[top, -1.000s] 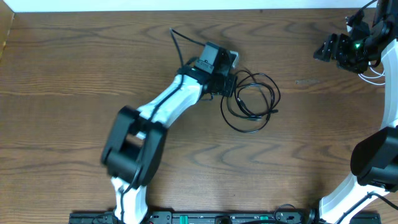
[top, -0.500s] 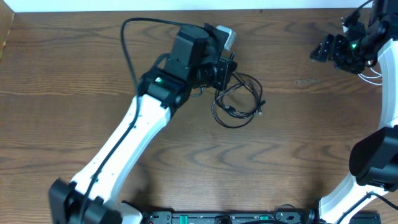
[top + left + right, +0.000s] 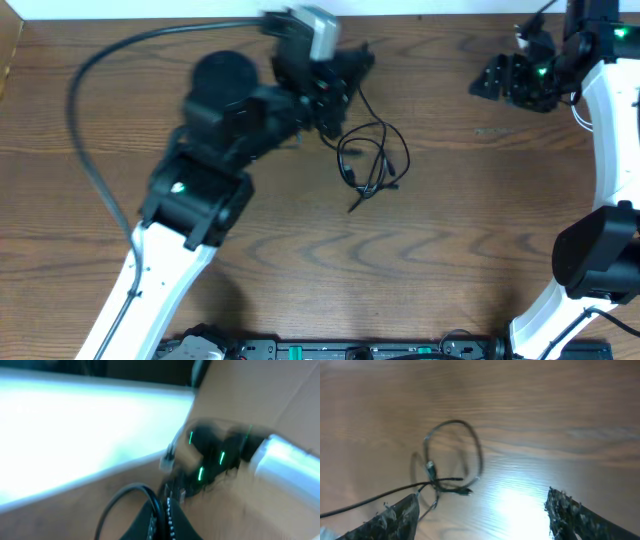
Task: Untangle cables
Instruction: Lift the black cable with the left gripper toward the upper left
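The black cable [image 3: 385, 140] hangs in a loose coil from my left gripper [image 3: 348, 72], which is raised over the back middle of the table. In the left wrist view the left gripper [image 3: 163, 508] is shut on the black cable [image 3: 111, 506], which loops out to the left. My right gripper [image 3: 492, 78] is at the back right, apart from the coil. In the right wrist view the right gripper [image 3: 480, 516] is wide open and empty, with the black cable [image 3: 479, 455] hanging ahead above the wood. A white cable shows at the right edge.
The brown wooden table [image 3: 470, 220] fills the overhead view, with a white edge along the back. A thick black arm wire [image 3: 85, 150] arcs over the left side. The right arm [image 3: 220, 455] with green lights shows blurred in the left wrist view.
My left arm has risen and swung toward the back, lifting the black cable so its coil drew narrower and shifted left. My right gripper moved a little left.
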